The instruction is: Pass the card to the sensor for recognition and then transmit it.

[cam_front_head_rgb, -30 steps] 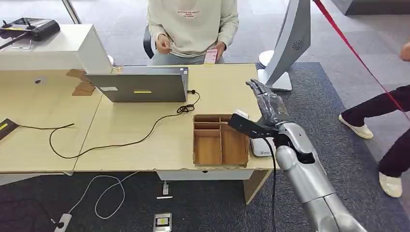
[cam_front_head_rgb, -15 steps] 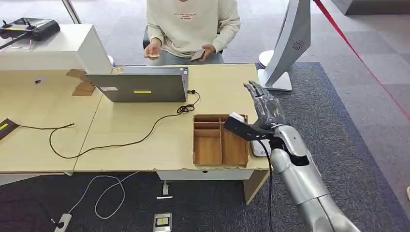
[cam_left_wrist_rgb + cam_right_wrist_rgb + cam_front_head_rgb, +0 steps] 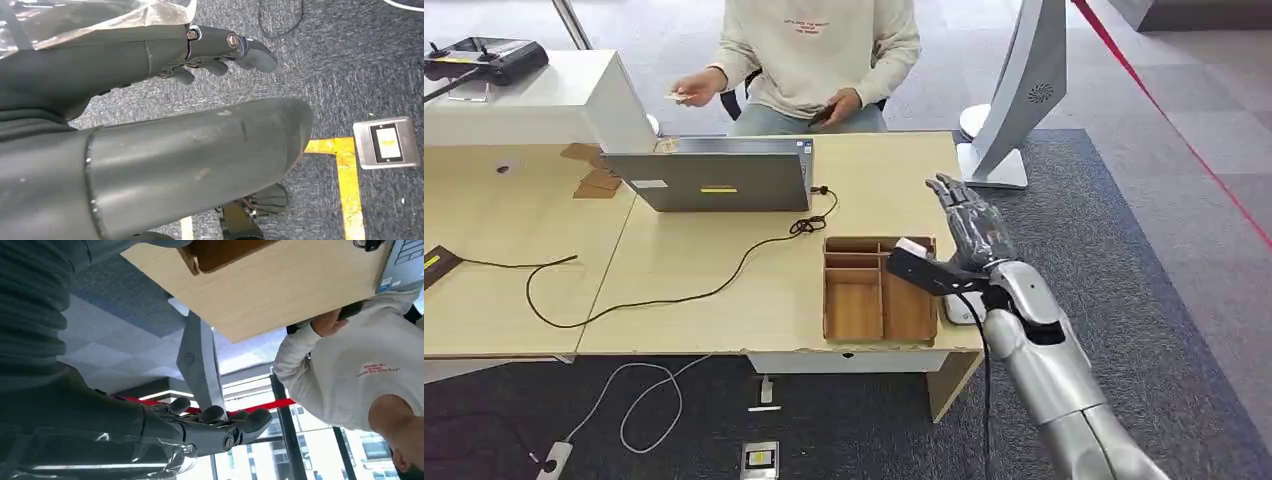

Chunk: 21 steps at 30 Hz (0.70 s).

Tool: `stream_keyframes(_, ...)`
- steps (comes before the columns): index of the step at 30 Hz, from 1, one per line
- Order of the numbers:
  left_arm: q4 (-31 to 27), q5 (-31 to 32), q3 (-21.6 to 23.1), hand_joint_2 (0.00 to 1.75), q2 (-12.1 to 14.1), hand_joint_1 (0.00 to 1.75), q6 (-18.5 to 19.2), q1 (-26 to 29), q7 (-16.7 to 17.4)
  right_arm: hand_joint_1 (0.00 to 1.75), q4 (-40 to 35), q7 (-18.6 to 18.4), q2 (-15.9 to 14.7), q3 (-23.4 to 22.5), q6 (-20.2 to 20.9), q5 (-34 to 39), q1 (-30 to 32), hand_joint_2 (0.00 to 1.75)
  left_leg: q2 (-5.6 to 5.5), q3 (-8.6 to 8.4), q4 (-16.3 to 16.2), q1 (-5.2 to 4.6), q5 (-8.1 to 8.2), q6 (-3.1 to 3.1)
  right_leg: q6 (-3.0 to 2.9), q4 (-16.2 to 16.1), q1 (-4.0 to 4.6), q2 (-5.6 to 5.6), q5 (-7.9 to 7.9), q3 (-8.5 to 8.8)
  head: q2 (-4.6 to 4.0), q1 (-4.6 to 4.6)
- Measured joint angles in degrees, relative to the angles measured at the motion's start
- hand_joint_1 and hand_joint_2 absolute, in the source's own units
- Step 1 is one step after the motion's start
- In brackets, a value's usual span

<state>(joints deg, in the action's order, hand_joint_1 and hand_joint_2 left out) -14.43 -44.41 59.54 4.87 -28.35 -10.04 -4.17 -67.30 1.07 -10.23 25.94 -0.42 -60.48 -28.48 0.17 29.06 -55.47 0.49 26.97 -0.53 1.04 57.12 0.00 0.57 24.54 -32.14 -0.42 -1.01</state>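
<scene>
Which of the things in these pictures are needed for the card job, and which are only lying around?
For the job: right hand, holding nothing; what looks like a card in the person's fingers; white device beside the tray, probably the sensor.

Lying about: laptop, cable, tray, remote, cardboard.

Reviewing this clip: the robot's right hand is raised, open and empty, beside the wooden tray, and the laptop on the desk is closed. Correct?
Not quite. The head view shows the laptop open, its lid upright and its back toward the camera. The rest holds: the right hand is raised, open and empty, beside the wooden tray.
</scene>
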Motion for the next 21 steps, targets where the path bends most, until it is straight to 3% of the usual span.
stream_keyframes(21,0.0,-1.0,-0.1,0.00,-0.2,0.00,0.1,0.0,-0.4,0.00,-0.2,0.6,2.1,0.3,-1.2,-0.6,3.7,1.75,0.00,0.02,0.0,0.00,0.00,0.00,0.00,0.0,0.00,0.00,0.00,0.00,0.00,0.00)
